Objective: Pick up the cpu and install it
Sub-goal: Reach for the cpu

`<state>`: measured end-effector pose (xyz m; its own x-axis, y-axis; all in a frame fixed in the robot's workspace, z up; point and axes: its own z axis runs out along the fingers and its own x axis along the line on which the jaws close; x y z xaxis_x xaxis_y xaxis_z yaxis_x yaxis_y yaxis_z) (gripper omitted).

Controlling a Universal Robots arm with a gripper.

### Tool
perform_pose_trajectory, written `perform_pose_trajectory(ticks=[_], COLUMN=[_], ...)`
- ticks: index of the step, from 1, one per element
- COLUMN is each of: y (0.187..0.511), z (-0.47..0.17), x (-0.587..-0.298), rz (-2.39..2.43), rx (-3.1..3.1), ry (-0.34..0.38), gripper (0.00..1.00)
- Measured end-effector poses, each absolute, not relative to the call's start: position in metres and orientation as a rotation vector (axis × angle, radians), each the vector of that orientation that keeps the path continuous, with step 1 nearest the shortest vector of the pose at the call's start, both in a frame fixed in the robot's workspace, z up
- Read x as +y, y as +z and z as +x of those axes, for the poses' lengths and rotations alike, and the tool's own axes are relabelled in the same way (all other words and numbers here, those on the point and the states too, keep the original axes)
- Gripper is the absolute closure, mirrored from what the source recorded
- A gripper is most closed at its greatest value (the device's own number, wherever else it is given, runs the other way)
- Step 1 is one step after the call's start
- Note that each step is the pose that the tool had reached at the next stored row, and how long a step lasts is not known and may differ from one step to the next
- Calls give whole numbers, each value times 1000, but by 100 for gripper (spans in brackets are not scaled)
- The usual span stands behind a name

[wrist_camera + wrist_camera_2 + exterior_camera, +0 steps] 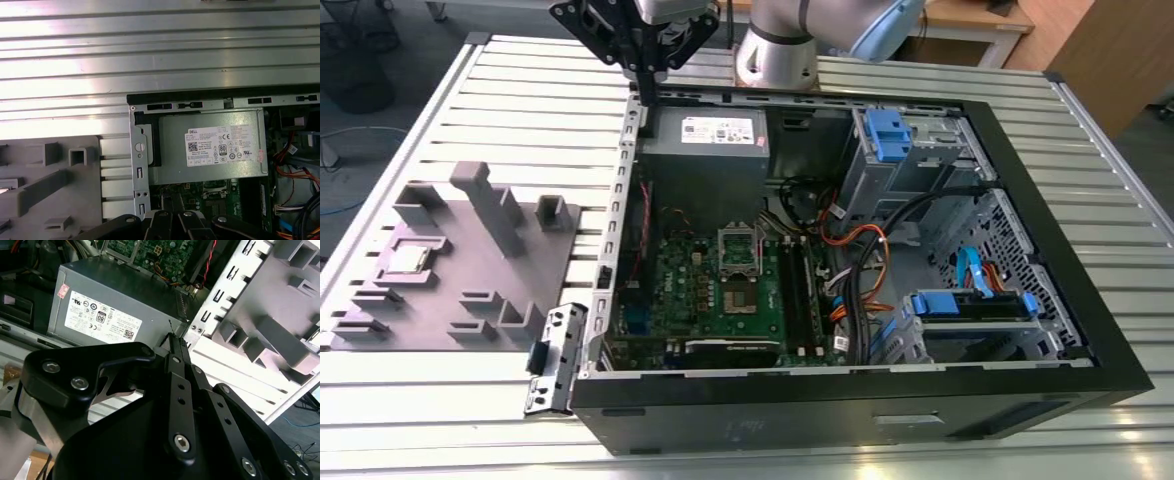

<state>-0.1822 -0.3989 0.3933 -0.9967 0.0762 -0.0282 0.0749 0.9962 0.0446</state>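
Note:
The cpu [411, 258], a small silvery square chip, lies flat in a recess of the grey plastic tray [480, 300] at the exterior view's left. My gripper [640, 126] hangs over the back left corner of the open computer case [854, 390], well away from the cpu, with its thin black fingers together and nothing between them. In both wrist views the fingertips [172, 342] [172, 207] point at the case edge next to the power supply [105, 315]. The green motherboard [707, 290] lies inside the case, and its metal socket frame [739, 243] stands raised.
Upright blocks rise from the tray [45, 190]. Drive bays with blue clips [887, 135] and bundles of cables [867, 260] fill the case's right half. A loose metal bracket [550, 355] lies by the case's front left corner. The ribbed metal table [520, 90] surrounds everything.

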Motion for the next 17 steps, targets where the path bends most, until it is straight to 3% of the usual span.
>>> perform_pose_trajectory(ticks=[17], y=[393], z=[-196], x=[-399], rz=[118], rx=[3109], ry=[68], gripper=[89])
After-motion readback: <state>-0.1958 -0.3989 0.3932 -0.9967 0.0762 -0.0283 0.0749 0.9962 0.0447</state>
